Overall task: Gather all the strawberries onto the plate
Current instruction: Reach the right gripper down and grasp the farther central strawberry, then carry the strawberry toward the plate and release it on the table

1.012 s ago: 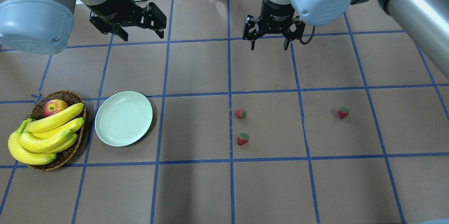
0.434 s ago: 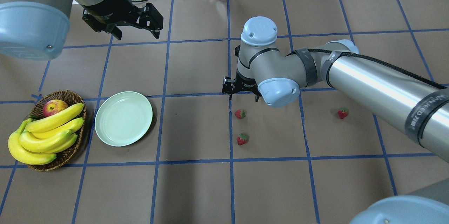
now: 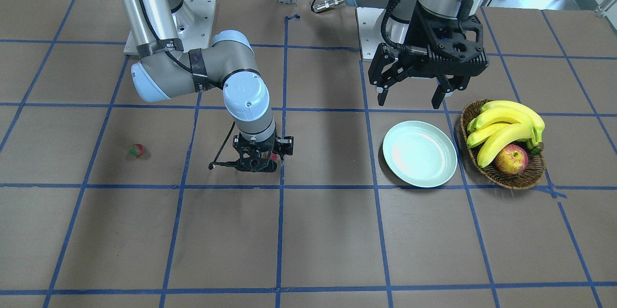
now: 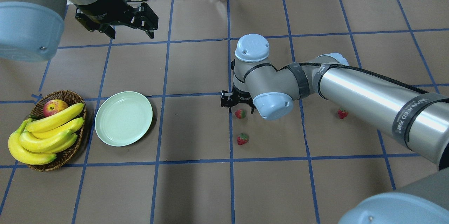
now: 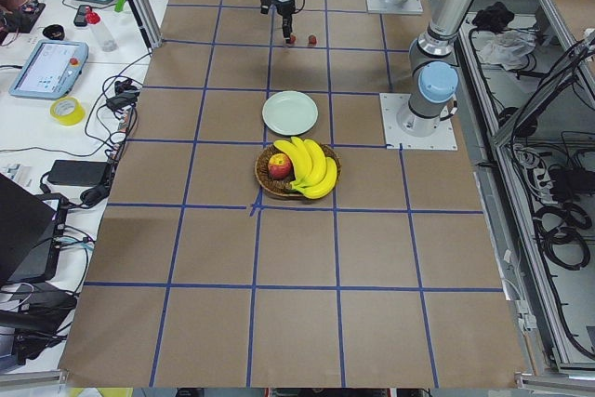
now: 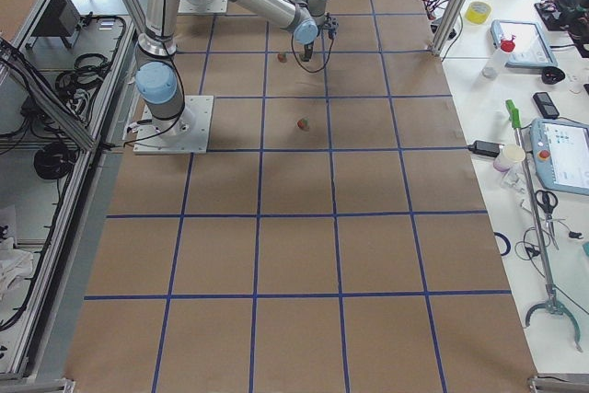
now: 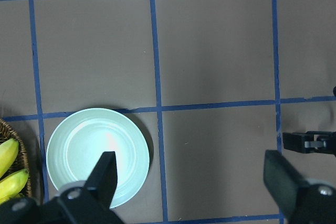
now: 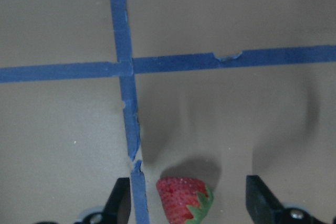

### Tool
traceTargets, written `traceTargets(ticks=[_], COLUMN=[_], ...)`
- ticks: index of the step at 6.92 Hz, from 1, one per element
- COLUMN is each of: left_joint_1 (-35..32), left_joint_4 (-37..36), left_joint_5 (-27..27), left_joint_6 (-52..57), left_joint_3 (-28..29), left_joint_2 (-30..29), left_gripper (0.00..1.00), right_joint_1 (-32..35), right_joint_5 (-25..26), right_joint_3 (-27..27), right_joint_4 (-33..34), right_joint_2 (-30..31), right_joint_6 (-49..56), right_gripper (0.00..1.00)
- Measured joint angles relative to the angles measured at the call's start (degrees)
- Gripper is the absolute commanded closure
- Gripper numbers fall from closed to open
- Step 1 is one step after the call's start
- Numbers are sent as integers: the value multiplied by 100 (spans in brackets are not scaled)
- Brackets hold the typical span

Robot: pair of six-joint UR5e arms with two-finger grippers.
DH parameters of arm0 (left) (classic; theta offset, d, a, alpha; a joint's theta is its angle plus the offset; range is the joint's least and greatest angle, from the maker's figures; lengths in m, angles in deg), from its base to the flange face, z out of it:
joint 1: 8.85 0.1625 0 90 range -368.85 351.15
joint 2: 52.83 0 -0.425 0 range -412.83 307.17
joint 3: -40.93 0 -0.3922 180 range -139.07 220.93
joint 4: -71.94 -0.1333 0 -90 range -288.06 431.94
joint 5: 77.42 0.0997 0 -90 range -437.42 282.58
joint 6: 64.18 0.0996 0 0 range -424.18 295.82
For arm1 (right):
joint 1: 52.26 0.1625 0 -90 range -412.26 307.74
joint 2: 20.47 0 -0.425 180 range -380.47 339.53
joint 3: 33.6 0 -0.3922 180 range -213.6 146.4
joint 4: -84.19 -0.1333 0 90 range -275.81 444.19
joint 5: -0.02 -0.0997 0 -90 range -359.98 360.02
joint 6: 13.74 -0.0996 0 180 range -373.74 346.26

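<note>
– Strawberries (image 4: 242,138)?
– Three, all well away from the plate (image 4: 123,119). Right gripper (image 8: 191,198) straddles one berry (image 8: 184,205), fingers apart; the frame edge cuts it off.
– Left gripper (image 7: 189,161)?
– Spread wide, raised near the plate.

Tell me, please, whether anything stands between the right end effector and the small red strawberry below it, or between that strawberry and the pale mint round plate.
Nothing visible does. The right end effector is open over the strawberry, and only bare brown paper lies between it and the plate.
</note>
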Motion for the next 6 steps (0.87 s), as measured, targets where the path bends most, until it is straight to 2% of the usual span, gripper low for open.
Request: traceTargets(ticks=[1,3,6], left_joint_1=[13,23,36], left_joint_4=[7,7,7], left_joint_5=[3,4,28], left_joint_6=[0,0,29], left_joint_3=[0,6,11], left_joint_2=[6,11,24], left_gripper=[0,0,0], right_joint_1=[4,15,243], right_joint_5=[-4,-68,-684], right_joint_3=[9,-13,-336], right_joint_4=[-16,-40,5], right_joint_2=[-1,7,-28], right_joint_6=[17,14,-214], right_gripper=[100,100,100])
